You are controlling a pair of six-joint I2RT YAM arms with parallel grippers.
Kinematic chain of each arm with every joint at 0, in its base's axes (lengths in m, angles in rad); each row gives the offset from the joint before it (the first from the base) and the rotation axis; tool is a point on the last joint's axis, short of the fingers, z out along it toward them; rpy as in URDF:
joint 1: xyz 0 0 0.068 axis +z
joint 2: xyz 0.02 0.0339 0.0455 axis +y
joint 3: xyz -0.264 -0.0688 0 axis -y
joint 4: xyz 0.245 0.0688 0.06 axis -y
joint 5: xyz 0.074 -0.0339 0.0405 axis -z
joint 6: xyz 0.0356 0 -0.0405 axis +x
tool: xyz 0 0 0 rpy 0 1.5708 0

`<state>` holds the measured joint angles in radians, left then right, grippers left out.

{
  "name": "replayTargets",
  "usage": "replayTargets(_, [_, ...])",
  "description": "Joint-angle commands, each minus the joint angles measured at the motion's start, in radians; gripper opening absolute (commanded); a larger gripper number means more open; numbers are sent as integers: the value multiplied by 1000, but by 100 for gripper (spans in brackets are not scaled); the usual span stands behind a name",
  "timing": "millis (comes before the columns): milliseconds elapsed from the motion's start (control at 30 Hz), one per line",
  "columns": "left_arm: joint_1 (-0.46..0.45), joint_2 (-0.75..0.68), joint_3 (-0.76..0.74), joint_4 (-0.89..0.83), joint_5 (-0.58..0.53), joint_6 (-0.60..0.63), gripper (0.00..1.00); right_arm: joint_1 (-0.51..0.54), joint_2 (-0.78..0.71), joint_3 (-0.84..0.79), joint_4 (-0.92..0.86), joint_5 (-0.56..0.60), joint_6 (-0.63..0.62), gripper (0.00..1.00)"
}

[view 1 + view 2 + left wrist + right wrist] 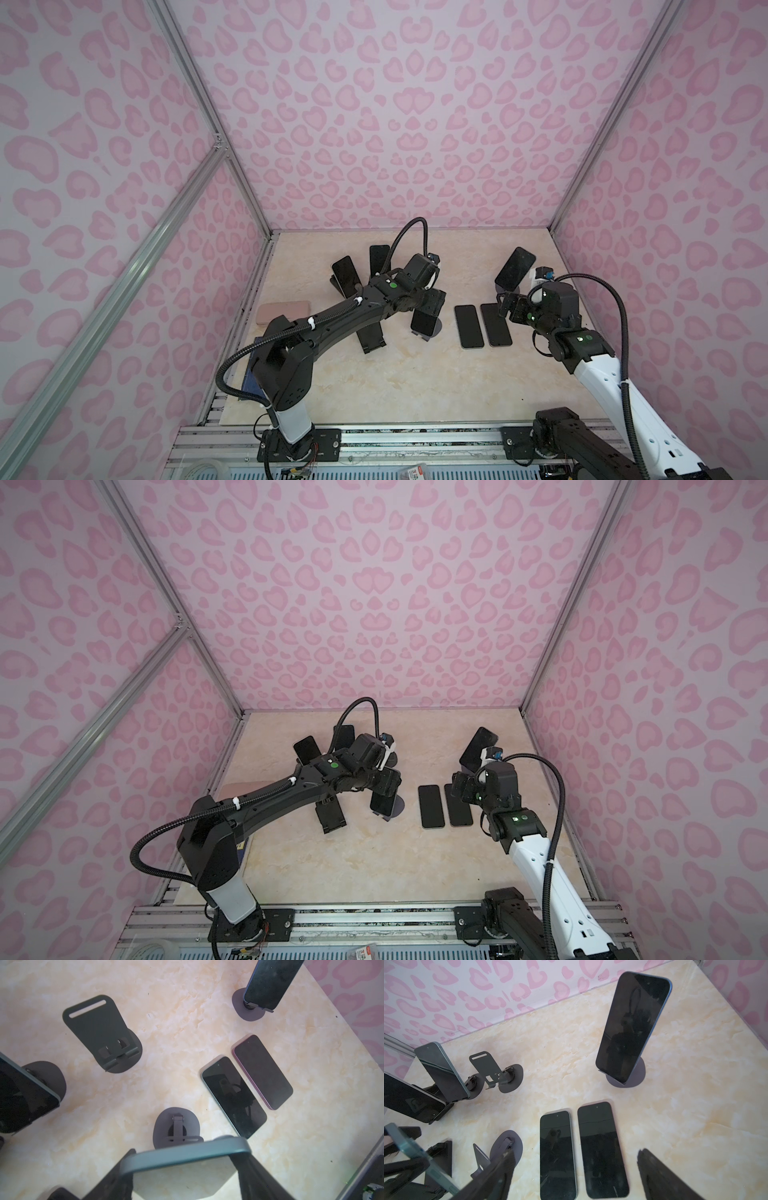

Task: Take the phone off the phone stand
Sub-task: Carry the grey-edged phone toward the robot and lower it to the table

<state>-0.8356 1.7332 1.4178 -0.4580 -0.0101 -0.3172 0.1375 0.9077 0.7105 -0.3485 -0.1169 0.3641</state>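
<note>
Left tool (185, 1160) is clamped on the teal phone (178, 1178); lift straight up, clear the stand (176, 1126) first. Right tool (577, 1167) wide, empty.

top views overlook everything; wrist cameras close above table (176, 1028).

Left arm (332, 324) — black links, white base collar, right arm (598, 378) white-shelled, black joints, green indicator dots (391, 285), corrugated black cables (217, 376).

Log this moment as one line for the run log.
left tool shut on teal phone, clear of stand | right tool open over two flat phones
</note>
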Motion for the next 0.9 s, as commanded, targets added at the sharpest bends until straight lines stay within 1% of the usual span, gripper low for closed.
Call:
replayTargets(0, [-20, -39, -23, -12, -26, -71, 66, 1, -2, -6, 25, -7, 6, 94])
replayTargets(167, [-57, -90, -80, -28, -68, -148, 66, 1, -13, -8, 24, -10, 7, 94])
replayTargets(300, [-75, -143, -163, -41, -102, -207, 65, 1, -27, -11, 23, -13, 10, 93])
replayTargets(400, [-81, -183, -228, -54, -115, -278, 64, 1, -35, -11, 24, -18, 10, 93])
replayTargets(533, [-92, -223, -304, -76, -114, -367, 64, 0, -49, -14, 24, -18, 12, 93])
replayTargets(667, [-96, -237, -352, -108, -103, -428, 64, 1, -57, -16, 29, -24, 13, 92])
replayTargets(867, [-99, -218, -369, -160, -80, -483, 63, -6, -58, -20, 26, -1, 18, 92])
